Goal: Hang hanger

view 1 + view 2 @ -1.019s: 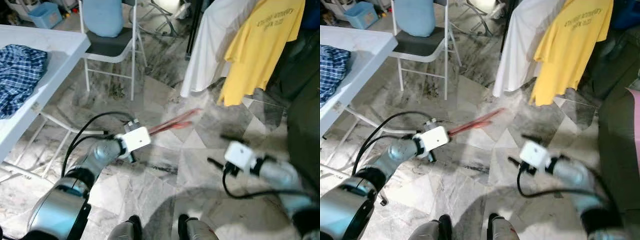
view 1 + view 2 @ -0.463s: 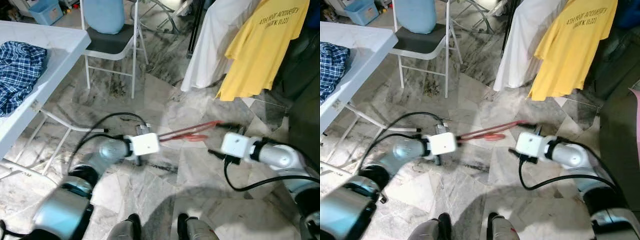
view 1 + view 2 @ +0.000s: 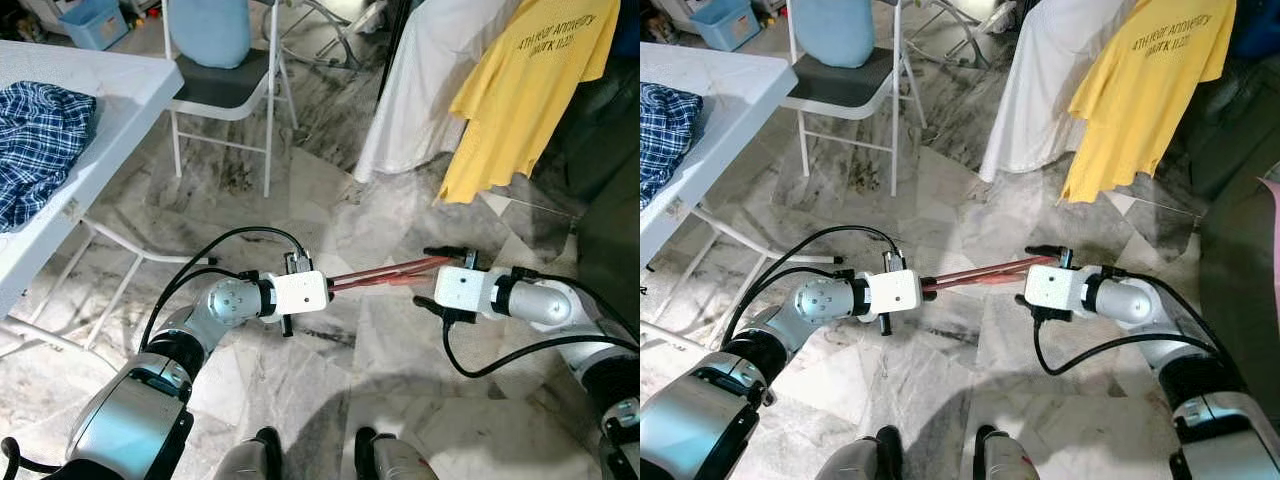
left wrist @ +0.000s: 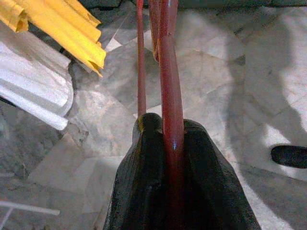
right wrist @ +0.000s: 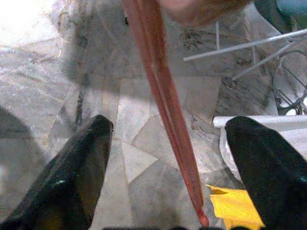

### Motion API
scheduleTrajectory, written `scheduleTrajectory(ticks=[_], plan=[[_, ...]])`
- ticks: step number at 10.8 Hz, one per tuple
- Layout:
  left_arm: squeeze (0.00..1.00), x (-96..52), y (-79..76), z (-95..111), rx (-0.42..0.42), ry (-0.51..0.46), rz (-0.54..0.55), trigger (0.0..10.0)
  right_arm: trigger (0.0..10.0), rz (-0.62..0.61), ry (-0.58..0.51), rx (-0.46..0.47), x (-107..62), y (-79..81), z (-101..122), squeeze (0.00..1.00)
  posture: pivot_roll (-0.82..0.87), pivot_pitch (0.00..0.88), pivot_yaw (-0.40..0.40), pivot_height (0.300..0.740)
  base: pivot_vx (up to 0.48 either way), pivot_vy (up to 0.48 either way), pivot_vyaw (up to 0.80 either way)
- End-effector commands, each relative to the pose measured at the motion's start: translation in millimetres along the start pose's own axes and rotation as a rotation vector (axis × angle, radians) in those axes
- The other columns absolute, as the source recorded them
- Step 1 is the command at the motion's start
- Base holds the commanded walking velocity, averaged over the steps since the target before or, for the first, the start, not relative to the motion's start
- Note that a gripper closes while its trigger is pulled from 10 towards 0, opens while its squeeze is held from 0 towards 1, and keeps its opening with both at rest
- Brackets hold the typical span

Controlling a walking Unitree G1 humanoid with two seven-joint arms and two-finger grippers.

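Observation:
A red hanger [image 3: 385,273] stretches level above the marble floor between my two arms. My left gripper [image 3: 328,286] is shut on one end of it; in the left wrist view the black fingers [image 4: 201,163] pinch the red bar [image 4: 169,72]. My right gripper [image 3: 433,277] is at the hanger's other end and stands open. In the right wrist view the hanger [image 5: 163,96] runs through the wide gap between the fingers [image 5: 88,158] without touching either. A yellow T-shirt [image 3: 530,90] and a white garment [image 3: 430,90] hang at the back right.
A white folding table [image 3: 120,100] with a blue plaid shirt [image 3: 35,140] is on the left. A folding chair [image 3: 225,95] stands behind it, and a blue bin [image 3: 90,20] is at the far left. A dark piece of furniture [image 3: 610,260] edges the right side.
My left arm swung the hanger toward the right arm. My right gripper came in and now straddles the hanger's far end. The camera shifted slightly.

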State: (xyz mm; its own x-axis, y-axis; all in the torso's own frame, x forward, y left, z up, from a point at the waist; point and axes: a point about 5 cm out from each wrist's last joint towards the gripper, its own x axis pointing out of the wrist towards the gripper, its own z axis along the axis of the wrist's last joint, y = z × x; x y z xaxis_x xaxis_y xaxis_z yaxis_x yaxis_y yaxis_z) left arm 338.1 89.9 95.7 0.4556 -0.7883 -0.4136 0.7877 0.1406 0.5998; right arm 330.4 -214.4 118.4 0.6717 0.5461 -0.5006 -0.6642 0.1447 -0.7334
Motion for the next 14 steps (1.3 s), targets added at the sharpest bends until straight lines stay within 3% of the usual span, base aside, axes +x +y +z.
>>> scheduleTrajectory(ticks=[1,4,9,14], plan=[[0.0,3.4,-2.1,8.9,0.044,-0.053,-0.024,10.0,0.0,0.043,0.025,-0.01,0.8,8.0,-5.0,0.0,-0.11,0.22,0.055,0.74,0.0,0.0,0.0],[0.0,4.6,-1.4,12.4,0.048,-0.073,-0.028,10.0,0.0,0.067,0.042,-0.009,2.6,14.8,-9.8,0.0,-0.11,0.219,0.061,0.74,0.0,0.0,0.0],[0.0,1.9,-2.7,14.8,0.039,-0.118,-0.051,10.0,0.0,0.018,0.06,-0.063,2.2,11.8,-14.1,0.0,-0.11,0.222,0.06,0.74,0.0,0.0,0.0],[0.0,-4.7,-6.0,5.9,0.031,-0.094,-0.065,10.0,0.0,-0.004,0.062,-0.074,-6.0,7.2,-18.8,0.0,-0.11,0.224,0.061,0.74,0.0,0.0,0.0]])
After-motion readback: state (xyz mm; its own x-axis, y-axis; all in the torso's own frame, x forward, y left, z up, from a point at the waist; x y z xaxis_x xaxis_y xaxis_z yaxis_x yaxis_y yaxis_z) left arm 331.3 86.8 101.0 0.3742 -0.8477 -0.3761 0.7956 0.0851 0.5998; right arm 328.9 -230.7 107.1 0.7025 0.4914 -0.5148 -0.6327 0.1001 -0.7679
